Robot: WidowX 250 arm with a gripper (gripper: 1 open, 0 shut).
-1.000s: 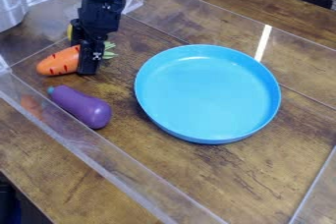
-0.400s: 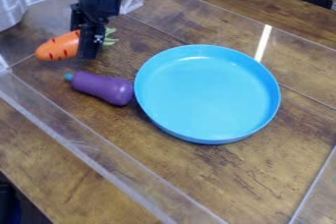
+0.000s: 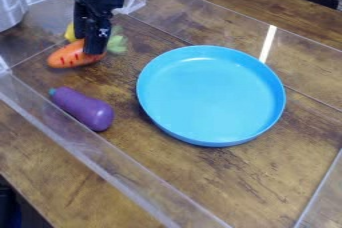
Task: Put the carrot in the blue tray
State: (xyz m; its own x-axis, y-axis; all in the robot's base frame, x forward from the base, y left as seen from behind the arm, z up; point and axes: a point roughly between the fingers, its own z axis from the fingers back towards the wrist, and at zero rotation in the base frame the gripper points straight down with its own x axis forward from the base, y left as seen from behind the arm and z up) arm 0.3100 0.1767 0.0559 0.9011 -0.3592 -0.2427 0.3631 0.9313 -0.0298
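Clearly tapered toy carrot (image 3: 74, 56), orange, smooth, rounded, green leafy top (image 3: 116, 44). Long axis slanting across wood-grain tabletop (image 3: 201, 187); blunt orange end toward lower left, leafy top toward upper right, on side of blue tray. Carrot on tabletop, left of tray in view, apart from it. Blue tray (image 3: 211, 95) round, glossy-looking, shallow raised rim. Purple toy eggplant (image 3: 83, 110) smooth, plump, nearer camera than carrot. Black gripper (image 3: 95, 46) right over carrot, partly covering it; fingertips too small and dark to tell how wide open, or whether gripping carrot.
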